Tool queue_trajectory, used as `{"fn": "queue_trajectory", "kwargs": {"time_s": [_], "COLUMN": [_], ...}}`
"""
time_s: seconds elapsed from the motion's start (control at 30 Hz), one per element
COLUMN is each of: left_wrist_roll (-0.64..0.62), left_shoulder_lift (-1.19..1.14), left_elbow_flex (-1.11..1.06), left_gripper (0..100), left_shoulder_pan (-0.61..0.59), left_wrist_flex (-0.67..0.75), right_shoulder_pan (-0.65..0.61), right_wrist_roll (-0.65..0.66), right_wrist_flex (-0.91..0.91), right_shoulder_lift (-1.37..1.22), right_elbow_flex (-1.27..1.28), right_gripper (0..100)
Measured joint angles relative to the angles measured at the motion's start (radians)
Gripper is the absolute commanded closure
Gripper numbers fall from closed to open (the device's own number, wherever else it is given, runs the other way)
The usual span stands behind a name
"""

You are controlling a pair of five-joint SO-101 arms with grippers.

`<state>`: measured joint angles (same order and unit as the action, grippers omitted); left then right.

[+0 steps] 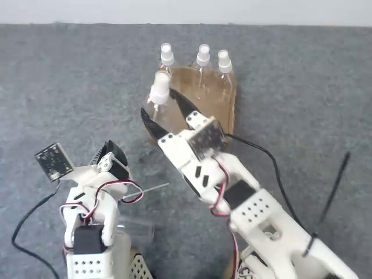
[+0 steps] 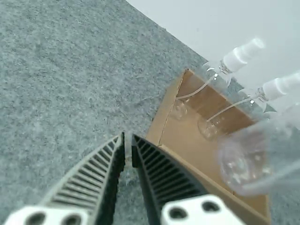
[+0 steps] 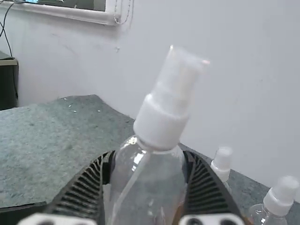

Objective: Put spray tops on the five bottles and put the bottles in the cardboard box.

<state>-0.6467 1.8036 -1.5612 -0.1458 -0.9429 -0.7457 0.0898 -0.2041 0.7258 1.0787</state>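
Observation:
The cardboard box (image 1: 230, 110) lies open at the middle of the grey carpet. Three clear bottles with white spray tops (image 1: 203, 56) stand along its far wall. My right gripper (image 1: 158, 103) is shut on a fourth bottle (image 1: 157, 93), upright with its top on, over the box's near left corner. In the right wrist view the fingers (image 3: 86, 187) clasp that bottle (image 3: 145, 173) below its spray top (image 3: 168, 93). My left gripper (image 1: 107, 152) is shut on nothing, left of the box. Its tips (image 2: 127, 137) hover over carpet beside the box rim (image 2: 161, 124).
A clear bottle (image 1: 135, 228) lies on the carpet beside the left arm's base, and a thin clear tube (image 1: 152, 187) sticks out near that arm. A black cable (image 1: 273, 168) runs along the right arm. Open carpet lies left and right of the box.

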Motion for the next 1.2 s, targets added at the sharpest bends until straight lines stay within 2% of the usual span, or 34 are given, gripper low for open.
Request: {"fn": "queue_trajectory", "kwargs": {"time_s": [0.13,0.37,0.67,1.2], "left_wrist_roll": [0.0,0.0,0.0,0.0], "left_shoulder_lift": [0.0,0.0,0.0,0.0], "left_elbow_flex": [0.0,0.0,0.0,0.0], "left_gripper": [98,98,98,98], "left_shoulder_pan": [0.0,0.0,0.0,0.0], "left_wrist_flex": [0.0,0.0,0.0,0.0], "right_shoulder_pan": [0.015,0.072,0.091,0.091], "right_wrist_roll": [0.0,0.0,0.0,0.0], "right_wrist_flex": [-0.021,-0.232,-0.393,-0.551], "right_shoulder_lift": [-0.124,-0.359,-0.629,-0.865], "right_elbow_flex": [-0.066,-0.106,-0.178,-0.207], "right_gripper": [99.2,99.2,99.2,99.2]}}
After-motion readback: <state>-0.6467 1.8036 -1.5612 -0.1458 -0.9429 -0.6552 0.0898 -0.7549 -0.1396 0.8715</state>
